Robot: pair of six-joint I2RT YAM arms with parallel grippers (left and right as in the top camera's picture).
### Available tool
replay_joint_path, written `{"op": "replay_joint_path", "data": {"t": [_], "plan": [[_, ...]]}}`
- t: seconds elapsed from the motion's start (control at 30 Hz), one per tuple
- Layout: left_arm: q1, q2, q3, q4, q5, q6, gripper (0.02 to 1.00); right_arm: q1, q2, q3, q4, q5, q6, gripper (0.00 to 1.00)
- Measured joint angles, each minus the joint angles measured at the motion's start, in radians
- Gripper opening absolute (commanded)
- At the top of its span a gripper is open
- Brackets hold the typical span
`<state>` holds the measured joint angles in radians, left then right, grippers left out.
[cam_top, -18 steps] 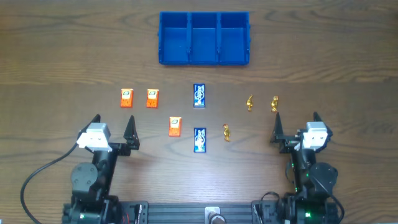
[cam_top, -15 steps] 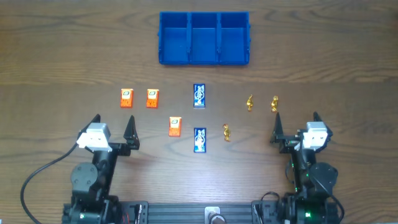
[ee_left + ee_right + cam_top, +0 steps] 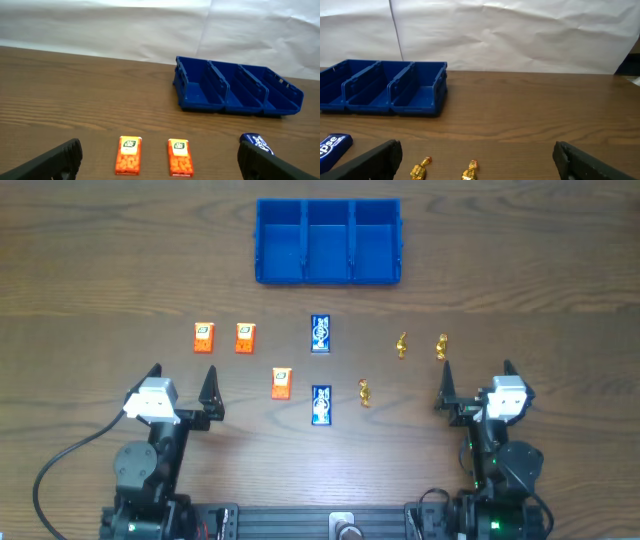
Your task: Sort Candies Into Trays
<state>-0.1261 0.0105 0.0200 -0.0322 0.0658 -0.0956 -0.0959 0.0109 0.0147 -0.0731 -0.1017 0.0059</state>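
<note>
close to the arm bases, the left gripper (image 3: 183, 380) is hovering over the wooden table (image 3: 100, 290) with its fingers spread wide and nothing between them. the right gripper (image 3: 476, 375) is mirroring it on the other side, likewise released and empty.

just beyond and between them, three sweets are lying in a loose row, each apart from the others: a near orange box (image 3: 282, 382), a near blue packet (image 3: 321, 404) to its right, and a near gold candy (image 3: 364, 392) further right.

further out, a second row is stretching across the table. an outer orange box (image 3: 204, 337) and an inner orange box (image 3: 245, 337) are lying side by side ahead of the left gripper. a far blue packet (image 3: 320, 333) is sitting in the middle. an inner gold candy (image 3: 401, 345) and an outer gold candy (image 3: 441, 345) are lying ahead of the right gripper.

farthest away, well apart from the sweets, a blue tray (image 3: 328, 275) with three compartments is sitting at mid-table; all eight sweets are lying on the wood outside it.
</note>
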Motion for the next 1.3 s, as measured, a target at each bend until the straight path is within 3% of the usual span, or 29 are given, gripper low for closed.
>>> {"op": "replay_joint_path", "data": {"t": [1.07,1.17,1.3], "plan": [[0.000,0.008,0.015,-0.029,-0.017,0.016,0.998,0.000,0.000,0.000,0.000,0.000,0.000,0.998],[0.000,0.181,0.168,-0.156,-0.024,0.066,0.998,0.000,0.000,-0.002,0.003,0.000,0.000,0.998],[0.000,0.594,0.568,-0.308,-0.054,0.116,0.998,-0.001,0.000,-0.004,0.003,0.000,0.000,0.998]]}}
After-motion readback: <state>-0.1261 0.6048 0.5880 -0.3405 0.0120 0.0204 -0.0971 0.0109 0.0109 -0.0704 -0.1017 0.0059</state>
